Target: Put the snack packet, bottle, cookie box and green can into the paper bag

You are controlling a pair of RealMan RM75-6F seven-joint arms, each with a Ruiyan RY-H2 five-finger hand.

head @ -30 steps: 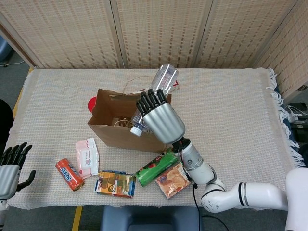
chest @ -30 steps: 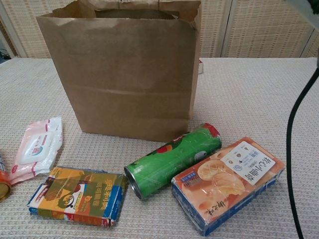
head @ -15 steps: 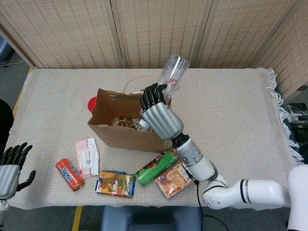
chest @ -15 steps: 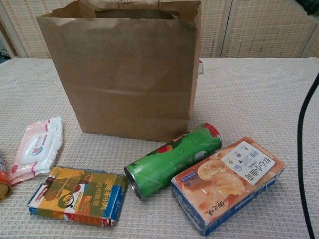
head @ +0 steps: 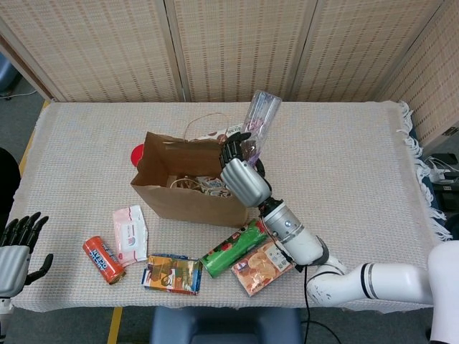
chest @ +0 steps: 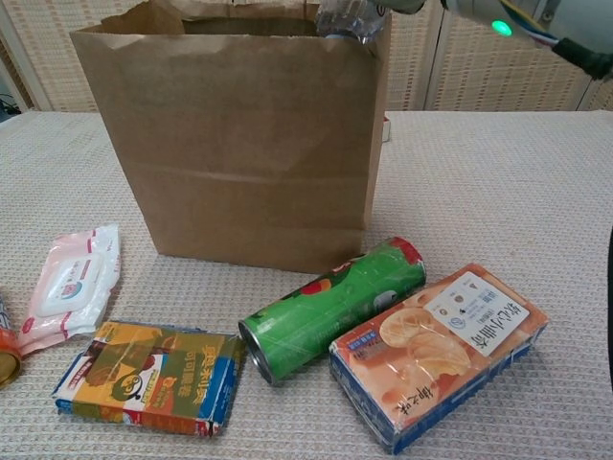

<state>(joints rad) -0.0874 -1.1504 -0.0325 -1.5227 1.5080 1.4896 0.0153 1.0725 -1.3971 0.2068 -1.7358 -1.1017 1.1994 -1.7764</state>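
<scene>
Bottle [head: 259, 118] held by right hand [head: 242, 174] over the far right corner of paper bag [chest: 239, 144], fingers [head: 234, 144] wrapped around its lower part, clear body tilted up and away. Left hand [head: 16, 254] at the near left edge of the worktop [head: 344, 165], fingers spread, holding nothing. Green can [chest: 330, 307] lying on its side in front of the bag, cookie box [chest: 439, 351] just beside it on the right, snack packet [chest: 151, 375] on the left.
</scene>
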